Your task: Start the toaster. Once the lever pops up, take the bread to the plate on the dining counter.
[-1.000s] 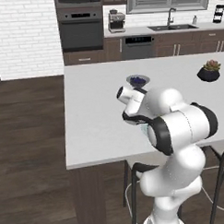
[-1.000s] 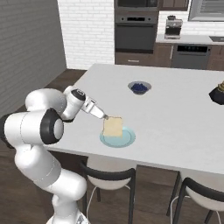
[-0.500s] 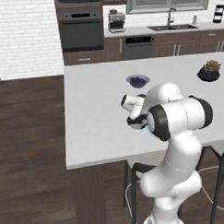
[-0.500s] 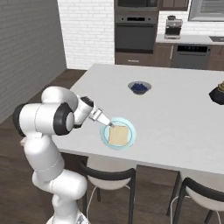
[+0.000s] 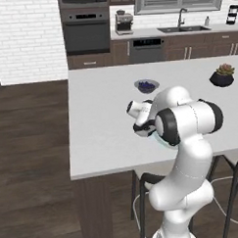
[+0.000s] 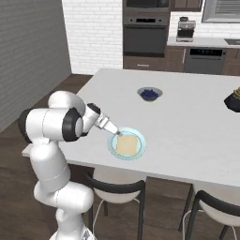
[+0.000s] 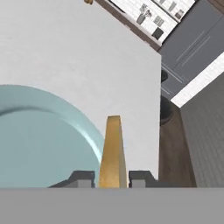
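Hidden and cropped parts

From the left base view we find the plate (image 5: pixel 158 139) mostly behind the arm; in the hand view the bread (image 7: pixel 113 153) runs edge-on under the bottom band, finger contact unclear.

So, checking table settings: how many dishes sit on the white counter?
2: the light blue plate under the bread by the near edge, and a small light grey bowl farther back. None looks hidden in the right base view.
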Controlling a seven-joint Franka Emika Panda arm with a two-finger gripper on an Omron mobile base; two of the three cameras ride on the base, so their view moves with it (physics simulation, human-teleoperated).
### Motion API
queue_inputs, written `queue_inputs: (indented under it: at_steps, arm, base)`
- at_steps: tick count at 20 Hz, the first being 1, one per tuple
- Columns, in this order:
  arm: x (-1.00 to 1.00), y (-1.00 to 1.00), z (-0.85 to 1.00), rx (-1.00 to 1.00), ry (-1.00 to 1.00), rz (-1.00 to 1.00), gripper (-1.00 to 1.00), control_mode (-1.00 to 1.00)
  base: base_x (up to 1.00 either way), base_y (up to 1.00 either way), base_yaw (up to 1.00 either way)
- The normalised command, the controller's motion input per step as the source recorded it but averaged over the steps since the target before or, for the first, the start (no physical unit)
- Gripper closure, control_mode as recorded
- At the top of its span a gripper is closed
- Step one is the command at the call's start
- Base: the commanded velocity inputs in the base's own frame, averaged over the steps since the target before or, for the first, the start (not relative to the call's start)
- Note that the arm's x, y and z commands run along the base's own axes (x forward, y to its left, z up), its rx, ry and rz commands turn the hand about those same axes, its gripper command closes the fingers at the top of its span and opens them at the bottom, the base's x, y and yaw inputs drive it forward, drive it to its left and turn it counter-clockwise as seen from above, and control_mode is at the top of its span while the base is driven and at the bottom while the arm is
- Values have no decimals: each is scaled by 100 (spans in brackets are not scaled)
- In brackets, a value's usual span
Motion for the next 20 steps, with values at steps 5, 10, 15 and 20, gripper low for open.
queue_inputs:
  at_steps: [5, 10, 15, 20]
  arm:
    - [0, 16, 0, 11, -1, 1, -100, -100]
    - [0, 72, 6, 11, -14, 4, -100, -100]
    - [7, 74, 4, 10, -16, 12, -100, -100]
    - [2, 12, 50, 30, -19, 23, -100, -100]
  base:
    - [0, 0, 0]
    - [0, 0, 0]
    - [0, 0, 0]
    - [0, 0, 0]
